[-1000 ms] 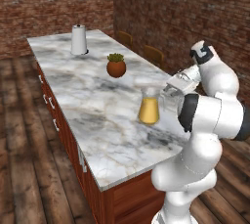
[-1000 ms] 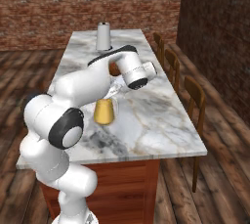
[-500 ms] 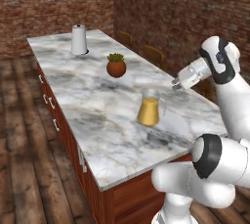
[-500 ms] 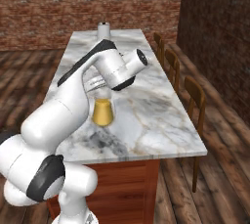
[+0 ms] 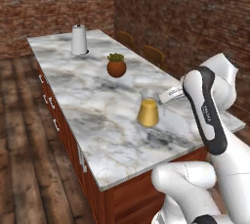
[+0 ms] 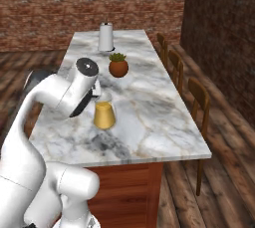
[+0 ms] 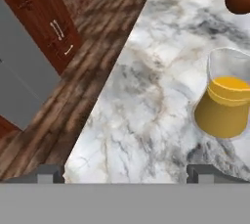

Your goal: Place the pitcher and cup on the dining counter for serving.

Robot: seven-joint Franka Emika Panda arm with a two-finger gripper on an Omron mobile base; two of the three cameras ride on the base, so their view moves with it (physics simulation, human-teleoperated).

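Note:
The pitcher [image 5: 148, 111] [image 6: 104, 113] [image 7: 225, 108], clear glass with amber-yellow liquid, stands upright on the dining counter [image 5: 95, 101] [image 6: 149, 115] [image 7: 146, 100], near the middle of its marble top. My gripper [image 5: 170, 93] [image 7: 127, 173] is open and holds nothing. It hovers low over the marble just beside the pitcher, apart from it. In the hand view the pitcher sits to the right, outside the span of the fingertips [image 7: 49, 171]. The cup is out of view.
A potted plant [image 5: 116, 65] [image 6: 118, 65] stands further along the counter, and a white cylinder [image 5: 79, 39] [image 6: 105, 37] at its far end. Wooden chairs [image 6: 198, 97] line one long side. Across the wooden floor are red-brown cabinets [image 7: 46, 20].
My arm's links have swung round and folded, while the hand stays close beside the pitcher. The pitcher has moved slightly toward the near end of the counter.

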